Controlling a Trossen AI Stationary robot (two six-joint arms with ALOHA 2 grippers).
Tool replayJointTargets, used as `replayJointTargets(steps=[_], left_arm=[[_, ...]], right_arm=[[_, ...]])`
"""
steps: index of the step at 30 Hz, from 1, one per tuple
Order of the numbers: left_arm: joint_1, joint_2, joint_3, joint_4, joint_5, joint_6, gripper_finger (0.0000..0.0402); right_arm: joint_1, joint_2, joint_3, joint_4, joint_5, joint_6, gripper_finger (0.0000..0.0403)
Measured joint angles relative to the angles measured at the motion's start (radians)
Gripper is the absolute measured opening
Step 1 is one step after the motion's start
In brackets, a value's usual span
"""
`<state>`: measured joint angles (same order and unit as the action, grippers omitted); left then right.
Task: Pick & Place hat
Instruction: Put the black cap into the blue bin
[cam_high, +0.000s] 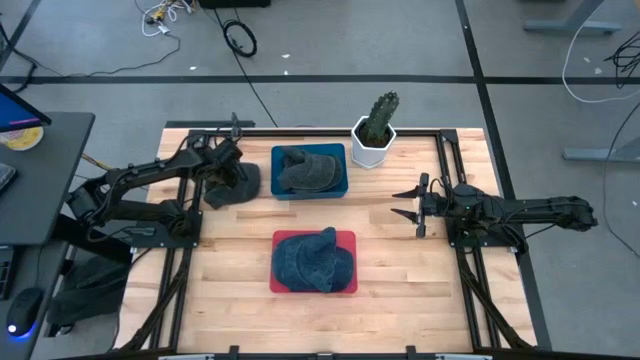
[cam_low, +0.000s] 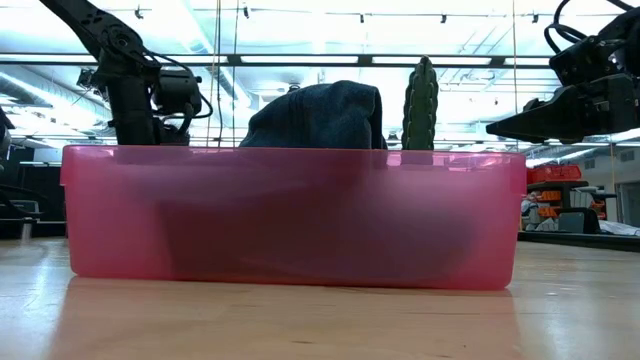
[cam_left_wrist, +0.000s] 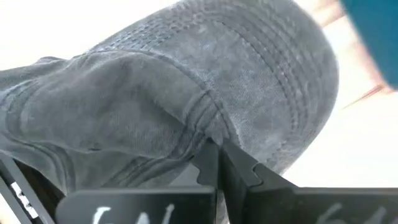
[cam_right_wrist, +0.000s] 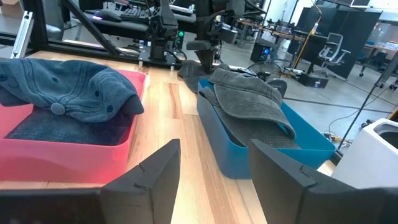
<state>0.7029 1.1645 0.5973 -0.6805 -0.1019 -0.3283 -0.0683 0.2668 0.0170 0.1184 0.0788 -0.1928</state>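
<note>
A dark grey hat (cam_high: 238, 188) lies on the wooden table just left of the blue bin (cam_high: 310, 190); it fills the left wrist view (cam_left_wrist: 186, 93). My left gripper (cam_left_wrist: 219, 149) stands over it, shut on its cloth, and also shows in the high view (cam_high: 228, 168). A second grey hat (cam_right_wrist: 249, 99) rests in the blue bin. A blue denim hat (cam_high: 315, 258) sits in the red bin (cam_high: 345, 285). My right gripper (cam_high: 410, 203) waits open at the table's right, holding nothing. My left gripper pinches a raised fold of the grey hat's cloth (cam_left_wrist: 208, 127) between its two shut fingers, where stitched seams meet on the hat's top. The fingers come steeply from above. The hat lies on the table under them, its cloth puckered toward the fingertips.
A cactus in a white pot (cam_high: 375, 135) stands at the far edge, right of the blue bin. The red bin (cam_low: 290, 215) blocks most of the low view. Black frame rails run along the table's left and right sides. Bare wood lies between the bins and my right gripper.
</note>
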Motion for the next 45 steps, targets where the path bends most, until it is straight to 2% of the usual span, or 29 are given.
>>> replayJointTargets(steps=[10,18,25,34,39,45], left_arm=[[-0.036,0.0,0.17,-0.1,-0.012,0.025,0.0004],[-0.15,-0.001,0.385,-0.181,-0.061,-0.015,0.0003],[-0.239,0.028,0.5,-0.138,-0.081,-0.064,0.0003],[-0.301,0.261,0.636,0.039,-0.034,-0.056,0.0003],[-0.318,0.394,0.75,0.048,-0.033,-0.054,0.0003],[-0.319,0.527,0.762,0.077,-0.035,-0.085,0.0003]], right_arm=[[0.0,0.0,0.0,0.0,0.0,0.0,0.0193],[0.0,0.0,0.0,0.0,0.0,0.0,0.0193],[0.0,0.0,0.0,0.0,0.0,0.0,0.0193],[0.0,0.0,0.0,0.0,0.0,0.0,0.0193],[0.0,0.0,0.0,0.0,0.0,0.0,0.0193],[0.0,0.0,0.0,0.0,0.0,0.0,0.0193]])
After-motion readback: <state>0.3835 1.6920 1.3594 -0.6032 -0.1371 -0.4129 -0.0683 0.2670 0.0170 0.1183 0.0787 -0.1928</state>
